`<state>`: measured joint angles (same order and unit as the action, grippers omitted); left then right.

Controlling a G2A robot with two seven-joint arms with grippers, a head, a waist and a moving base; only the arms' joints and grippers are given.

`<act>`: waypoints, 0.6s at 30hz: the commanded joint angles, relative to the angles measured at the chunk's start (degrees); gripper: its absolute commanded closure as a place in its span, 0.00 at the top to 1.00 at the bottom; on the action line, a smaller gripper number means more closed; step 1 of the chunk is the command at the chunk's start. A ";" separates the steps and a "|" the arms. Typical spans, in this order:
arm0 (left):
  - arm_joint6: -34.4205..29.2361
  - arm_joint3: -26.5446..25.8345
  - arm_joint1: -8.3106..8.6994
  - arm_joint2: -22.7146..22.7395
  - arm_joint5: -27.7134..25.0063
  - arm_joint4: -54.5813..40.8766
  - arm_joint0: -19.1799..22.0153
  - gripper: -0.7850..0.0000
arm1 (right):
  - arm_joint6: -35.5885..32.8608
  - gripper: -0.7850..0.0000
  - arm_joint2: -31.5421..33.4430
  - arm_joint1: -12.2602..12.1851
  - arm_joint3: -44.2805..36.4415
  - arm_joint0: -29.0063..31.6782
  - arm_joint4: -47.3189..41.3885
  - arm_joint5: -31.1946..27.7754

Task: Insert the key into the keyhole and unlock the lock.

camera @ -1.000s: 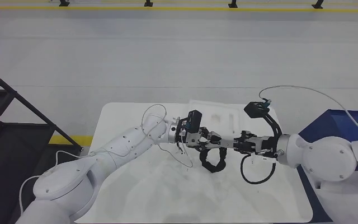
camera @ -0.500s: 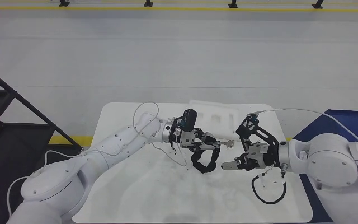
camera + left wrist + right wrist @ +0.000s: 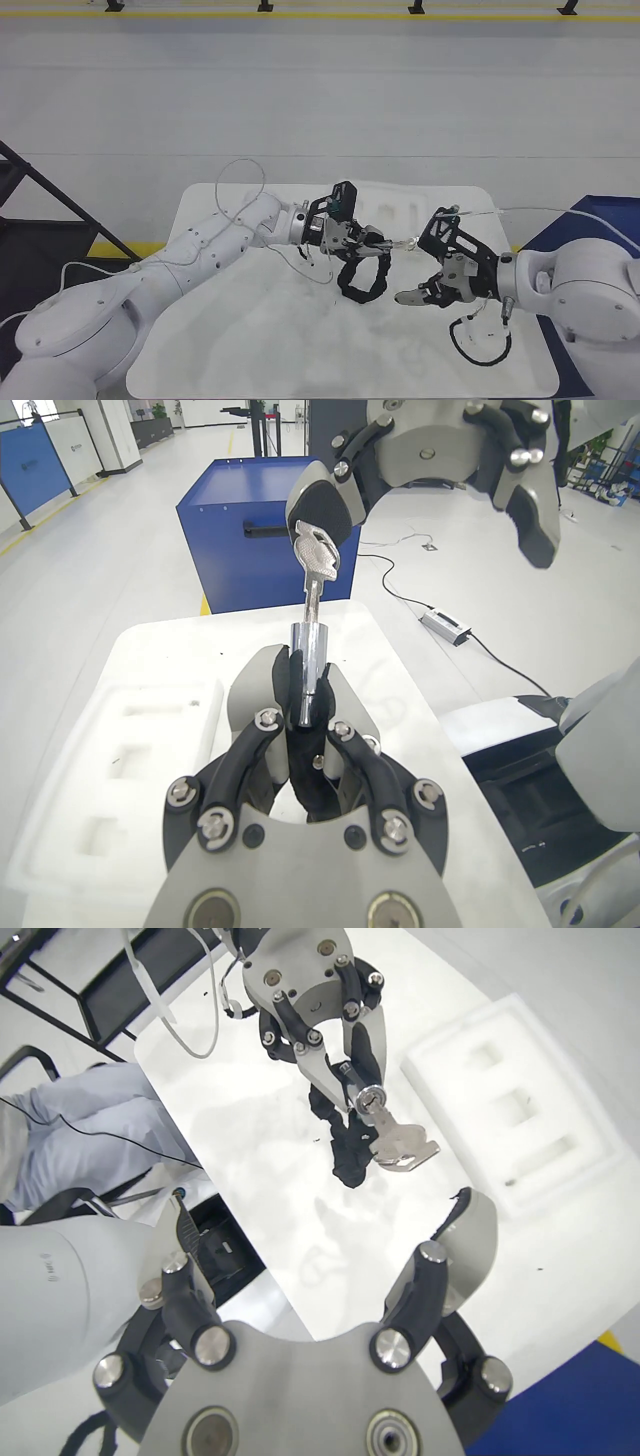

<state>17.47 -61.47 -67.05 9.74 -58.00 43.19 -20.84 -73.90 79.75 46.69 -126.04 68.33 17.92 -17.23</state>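
Left end effector: the left end effector [image 3: 305, 680] is closed on the lock [image 3: 307, 660]. Its two fingers [image 3: 250, 695] clamp the chrome barrel from both sides, and it holds the lock up off the desk [image 3: 250, 330].
Right end effector: the right end effector [image 3: 325, 1218] is spread wide and holds nothing. It faces the left one across the middle of the desk. One pad [image 3: 320, 512] sits just beside the key's head. In the right wrist view there is a gap between the pad and the key.
Key: the key [image 3: 316, 555] is silver with a flat, ridged head. Its blade is pushed into the keyhole at the end of the barrel. The head sticks out towards the right end effector, between its open fingers.
Lock: the barrel is a short, shiny cylinder that points away from the left end effector along the line of its fingers. The keyhole end faces the right arm.
Cable: the black cable [image 3: 365, 285] hangs from the lock in a loop below the left end effector. I cannot tell whether the loop touches the desk.
Tray: a white foam tray [image 3: 525, 1113] with rectangular pockets lies on the far side of the desk, behind both end effectors.
Cabinet: a blue cabinet [image 3: 240, 500] stands on the floor beyond the right end of the desk.
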 commanded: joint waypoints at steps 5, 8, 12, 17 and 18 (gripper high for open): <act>-11.53 -1.73 0.35 0.00 0.00 -11.92 0.01 0.00 | 5.19 1.00 -1.41 -0.01 -2.14 1.10 5.59 -5.09; -15.34 -2.03 0.26 0.00 0.00 -15.86 -0.05 0.00 | 6.28 1.00 -2.08 -0.05 -3.40 1.98 7.46 -5.28; -18.63 -2.30 0.00 0.00 0.00 -19.31 0.13 0.00 | 6.24 1.00 -3.38 -0.07 -3.77 2.23 8.84 -4.77; -20.74 -2.14 -0.15 0.00 0.00 -21.14 0.54 0.00 | 5.76 1.00 -3.63 -0.13 -2.73 1.68 8.76 -3.37; -21.00 -2.00 -0.14 0.00 0.00 -21.25 0.60 0.00 | 5.67 1.00 -3.37 -0.17 -2.43 1.55 8.73 -3.16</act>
<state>-3.26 -63.59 -67.20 9.74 -58.00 22.03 -20.31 -68.16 76.10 46.55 -128.75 70.03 26.67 -20.61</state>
